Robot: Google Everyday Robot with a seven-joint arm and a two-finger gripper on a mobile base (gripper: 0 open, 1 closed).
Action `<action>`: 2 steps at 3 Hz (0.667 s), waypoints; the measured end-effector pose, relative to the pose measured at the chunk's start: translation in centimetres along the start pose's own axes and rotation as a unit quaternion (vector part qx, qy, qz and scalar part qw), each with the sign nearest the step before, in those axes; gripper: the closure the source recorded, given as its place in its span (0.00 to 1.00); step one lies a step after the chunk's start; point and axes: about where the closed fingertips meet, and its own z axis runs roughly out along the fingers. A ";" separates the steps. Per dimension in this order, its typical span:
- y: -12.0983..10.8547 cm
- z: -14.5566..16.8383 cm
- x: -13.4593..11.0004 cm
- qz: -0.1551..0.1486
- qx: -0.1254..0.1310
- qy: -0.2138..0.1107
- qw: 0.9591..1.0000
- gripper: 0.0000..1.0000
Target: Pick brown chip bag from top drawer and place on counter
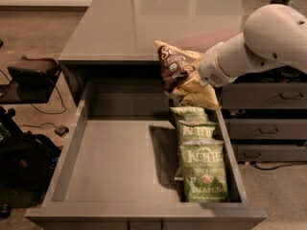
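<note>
The brown chip bag [175,67] hangs in the air, dark brown with tan bands and white lettering, over the back right corner of the open top drawer [115,166] and level with the counter's [144,23] front edge. My gripper [195,79] is shut on the brown chip bag's right side; my white arm reaches in from the right and hides most of the fingers. The bag's crumpled tan bottom dangles just above the rearmost green bag.
Three green Kettle Jalapeno bags [201,169] lie in a row along the drawer's right side. Narrower dark drawers with bar handles [268,123] stand at the right. A black bag and cables [29,75] sit on the floor at the left.
</note>
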 end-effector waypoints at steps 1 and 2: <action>0.2 0.1 -0.3 -0.005 -0.003 -0.001 1.000 1.00; 1.9 0.4 -2.2 -0.051 -0.029 -0.011 0.998 1.00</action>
